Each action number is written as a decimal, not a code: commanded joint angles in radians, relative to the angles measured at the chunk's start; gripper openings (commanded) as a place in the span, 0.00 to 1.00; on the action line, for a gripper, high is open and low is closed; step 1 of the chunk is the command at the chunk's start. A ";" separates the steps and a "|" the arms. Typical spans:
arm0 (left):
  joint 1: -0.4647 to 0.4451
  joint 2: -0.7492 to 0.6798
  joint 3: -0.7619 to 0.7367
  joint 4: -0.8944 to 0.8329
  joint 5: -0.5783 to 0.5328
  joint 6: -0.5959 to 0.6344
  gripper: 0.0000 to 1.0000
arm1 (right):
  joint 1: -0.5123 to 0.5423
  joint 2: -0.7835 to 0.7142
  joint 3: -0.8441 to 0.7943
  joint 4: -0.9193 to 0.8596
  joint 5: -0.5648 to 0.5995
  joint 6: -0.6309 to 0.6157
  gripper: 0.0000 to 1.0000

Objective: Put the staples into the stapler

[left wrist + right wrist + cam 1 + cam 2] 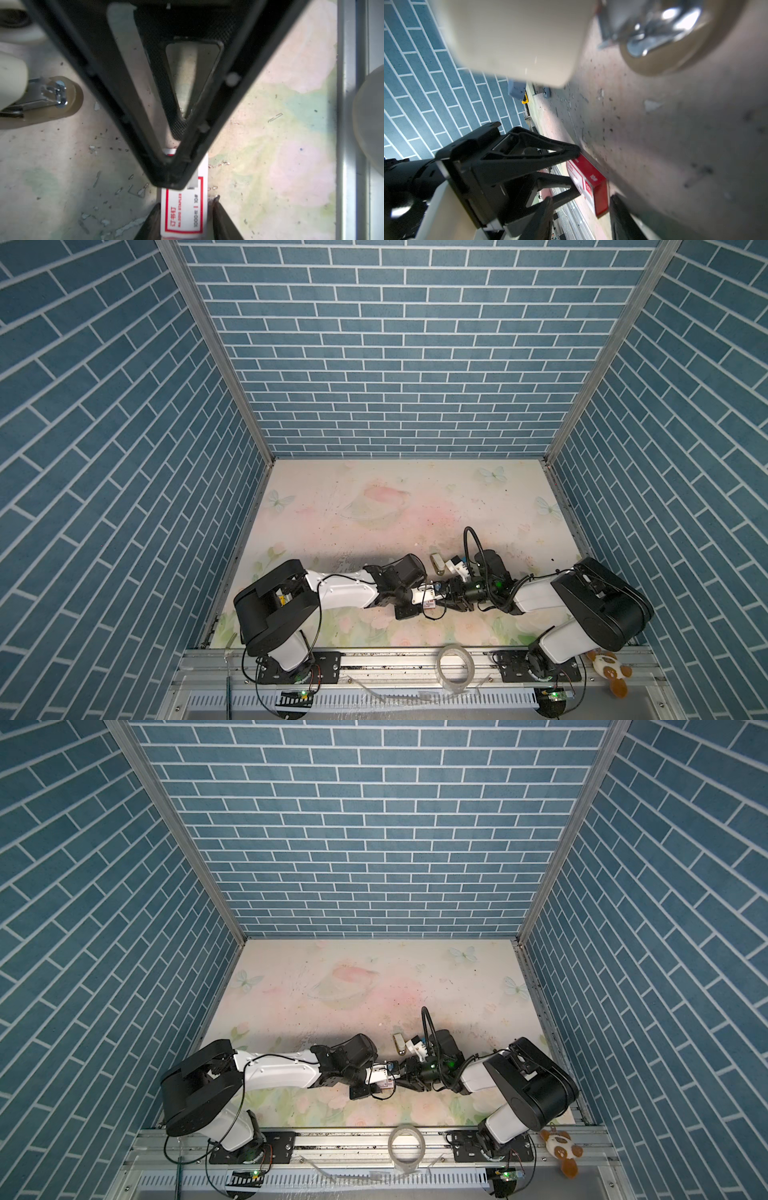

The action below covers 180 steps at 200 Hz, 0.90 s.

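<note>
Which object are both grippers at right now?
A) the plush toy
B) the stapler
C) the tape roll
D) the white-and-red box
D: in the left wrist view the right gripper reaches one end of the white-and-red box and the left gripper straddles its sides; the stapler lies apart.

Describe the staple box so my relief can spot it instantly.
On the floral table, find where the left gripper and right gripper meet. The staple box sits between them: small, white with red, unlike the tan stapler farther back.
</note>
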 commanded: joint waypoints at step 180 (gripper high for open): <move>0.000 0.089 0.023 0.001 0.018 0.007 0.35 | 0.005 -0.095 -0.027 -0.029 0.026 0.000 0.45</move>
